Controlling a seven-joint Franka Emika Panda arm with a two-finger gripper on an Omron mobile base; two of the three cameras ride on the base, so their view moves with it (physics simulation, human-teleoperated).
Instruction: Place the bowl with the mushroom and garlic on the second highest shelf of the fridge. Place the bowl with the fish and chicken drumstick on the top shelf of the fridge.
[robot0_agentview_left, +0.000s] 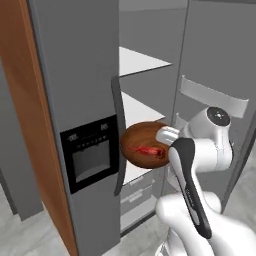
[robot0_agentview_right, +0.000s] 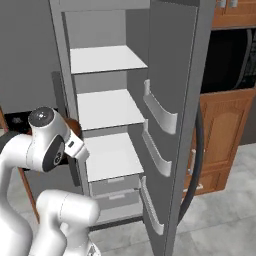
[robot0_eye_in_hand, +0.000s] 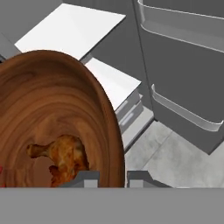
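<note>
Fingers (robot0_eye_in_hand: 113, 178) pinch the rim of the dark wooden bowl (robot0_agentview_left: 145, 145) with the drumstick (robot0_eye_in_hand: 61, 153); keep it level while lifting toward the fridge's top shelf (robot0_agentview_right: 105, 58).

Inside the open fridge (robot0_agentview_right: 165, 60): three flat white shelves stacked one above another, with two drawers (robot0_agentview_right: 112, 192) below. Top shelf (robot0_agentview_right: 102, 58) bare white. Second shelf (robot0_agentview_right: 107, 107) likewise bare. Third shelf (robot0_agentview_right: 112, 156) bare too. Under it all, a mottled grey floor (robot0_eye_in_hand: 170, 155), seen past the drawer fronts.
</note>
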